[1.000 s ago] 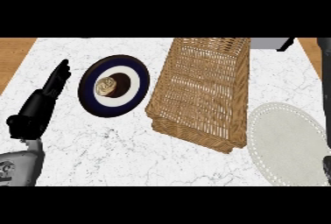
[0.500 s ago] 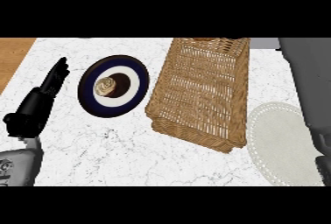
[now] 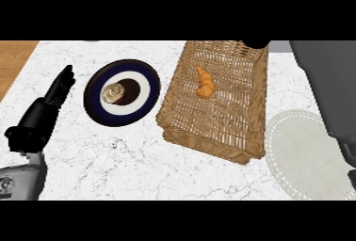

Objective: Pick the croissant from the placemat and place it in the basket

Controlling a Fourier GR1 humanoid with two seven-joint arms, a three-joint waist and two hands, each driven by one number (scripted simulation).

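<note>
Head view shows the left hand (image 3: 43,117) at the left side of the marble counter (image 3: 125,160), its black fingers straight and pointing up toward the far edge, holding nothing; the grey forearm comes in from the lower left corner. Just right of its fingertips lies a dark blue plate (image 3: 97,110) with a white ring, and on the plate sits a brown and cream swirled pastry (image 3: 116,92), near the middle. Hand and plate are close but apart.

Right of the plate stands a long wicker basket (image 3: 208,136), running from the far edge toward the near right, slightly tilted in the view. The croissant (image 3: 204,83) lies inside the basket, in its far half, on the woven bottom, lengthwise along the basket.

At the basket's near right corner lies a round white placemat (image 3: 306,157) with a dotted lace border, its edge just beside the basket. A wide grey forearm covers the right edge above the placemat. Only a dark tip shows at the basket's far corner, so whether the right hand is spread or curled cannot be told. A strip of wooden surface (image 3: 15,61) shows at far left.
</note>
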